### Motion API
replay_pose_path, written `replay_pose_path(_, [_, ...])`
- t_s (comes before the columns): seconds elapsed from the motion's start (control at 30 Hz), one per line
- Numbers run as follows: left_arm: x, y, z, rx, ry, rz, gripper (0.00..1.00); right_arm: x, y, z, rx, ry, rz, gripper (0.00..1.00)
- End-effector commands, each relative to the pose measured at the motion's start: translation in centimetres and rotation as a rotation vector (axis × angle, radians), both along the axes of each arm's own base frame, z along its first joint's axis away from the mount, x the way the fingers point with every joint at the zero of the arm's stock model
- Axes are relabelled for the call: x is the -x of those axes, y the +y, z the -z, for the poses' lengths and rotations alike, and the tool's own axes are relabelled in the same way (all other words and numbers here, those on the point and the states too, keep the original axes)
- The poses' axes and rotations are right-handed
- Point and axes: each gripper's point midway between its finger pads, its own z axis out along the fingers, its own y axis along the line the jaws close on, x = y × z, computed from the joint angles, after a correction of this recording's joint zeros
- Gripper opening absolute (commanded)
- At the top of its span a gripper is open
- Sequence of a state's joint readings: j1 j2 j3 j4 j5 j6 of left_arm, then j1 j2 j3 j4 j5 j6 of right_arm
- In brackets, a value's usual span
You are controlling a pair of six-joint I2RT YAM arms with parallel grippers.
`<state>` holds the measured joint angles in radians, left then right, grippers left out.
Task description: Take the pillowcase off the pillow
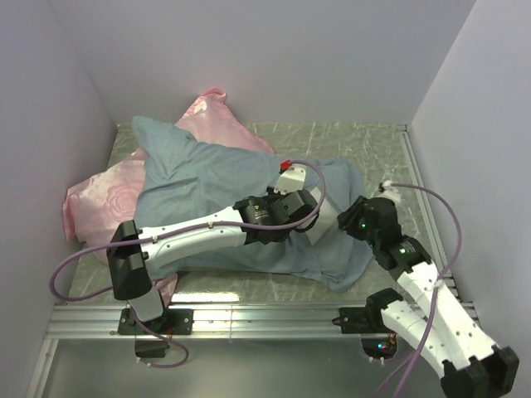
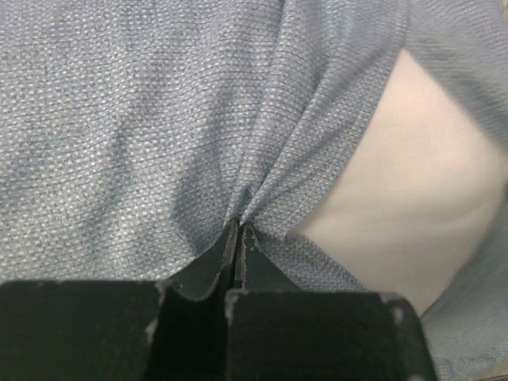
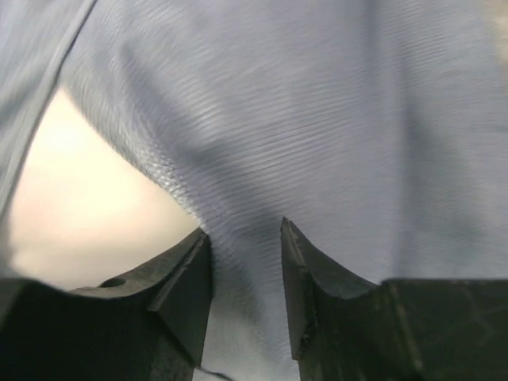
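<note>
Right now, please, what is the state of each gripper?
Left gripper: closed, pinching a fold of the pillowcase.
Right gripper: open, with pillowcase fabric in the gap.

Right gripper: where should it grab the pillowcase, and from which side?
Probably take the pillowcase at its loose edge beside the pale opening, coming from the right end. The cloth looks slack there, and the right gripper straddles it, fingers apart. The left gripper pinches a fold nearby.

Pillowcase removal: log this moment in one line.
left gripper shut on pillowcase | right gripper open, straddling it | pillowcase not yet off
</note>
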<state>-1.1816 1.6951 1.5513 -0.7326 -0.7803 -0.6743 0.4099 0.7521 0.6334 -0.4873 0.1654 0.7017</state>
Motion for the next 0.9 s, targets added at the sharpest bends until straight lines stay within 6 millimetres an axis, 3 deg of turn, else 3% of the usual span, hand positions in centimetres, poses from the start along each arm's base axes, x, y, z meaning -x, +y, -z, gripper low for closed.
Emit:
replay_pose_path(0.0, [-0.1, 1.3, -1.1, 0.036, -0.005, -0.010, 0.00, 0.5, -5.1, 0.0, 0.040, -0.008, 0.196, 0.43])
replay_pose_path(0.13, [0.0, 2.0, -0.6, 0.036, 0.003, -0.016, 0.00, 0.3, -7.6, 1.6, 0.031, 0.036, 0.282, 0.35])
replay_pose_path(0.2, [0.0, 2.6, -0.3, 0.038, 0.014, -0.021, 0.00, -0.5, -7.9, 3.5, 0.014, 0.102, 0.312, 0.14])
replay_pose_path(0.23, [0.0, 2.6, -0.3, 0.050, 0.014, -0.020, 0.00, -0.5, -7.7, 5.4, -0.026, 0.149, 0.314, 0.07])
replay_pose_path(0.27, [-0.1, 2.8, -0.5, 0.061, 0.013, -0.022, 0.00, -1.6, -7.6, 5.8, -0.065, 0.136, 0.311, 0.00])
replay_pose_path(0.33, [-0.1, 2.6, -0.5, 0.082, 0.018, -0.008, 0.00, -1.5, -6.5, 9.3, -0.127, 0.246, 0.283, 0.00])
replay_pose_path(0.43, [-0.1, 1.6, -0.7, 0.087, 0.028, 0.033, 0.00, -1.9, -3.6, 10.6, -0.276, 0.258, 0.215, 0.00])
replay_pose_path(0.57, [0.0, -0.8, -2.0, 0.112, 0.038, 0.112, 0.01, -2.2, -3.6, 10.0, -0.272, 0.208, 0.221, 0.00])
replay_pose_path(0.6, [-0.2, -1.5, -3.5, 0.133, 0.021, 0.136, 0.02, -2.2, -3.6, 9.7, -0.272, 0.193, 0.223, 0.00])
replay_pose_path(0.67, [-0.1, -2.9, -4.3, 0.149, 0.028, 0.175, 0.14, -2.1, -3.7, 8.9, -0.284, 0.154, 0.226, 0.00])
replay_pose_path(0.7, [-0.2, -3.7, -6.0, 0.172, 0.007, 0.196, 0.19, -2.1, -3.7, 8.5, -0.287, 0.142, 0.225, 0.00])
replay_pose_path(0.77, [-0.3, -4.9, -6.6, 0.175, 0.007, 0.219, 0.29, -2.3, -3.5, 7.3, -0.303, 0.095, 0.214, 0.00])
replay_pose_path(0.8, [-0.3, -5.7, -8.4, 0.205, -0.009, 0.238, 0.34, -2.3, -3.3, 6.9, -0.313, 0.084, 0.205, 0.00])
replay_pose_path(0.83, [-0.4, -6.5, -8.2, 0.199, -0.003, 0.248, 0.39, -2.3, -3.2, 6.6, -0.320, 0.072, 0.199, 0.00])
replay_pose_path(0.87, [-0.5, -7.2, -9.9, 0.231, -0.021, 0.262, 0.41, -2.3, -3.1, 6.1, -0.326, 0.055, 0.193, 0.00])
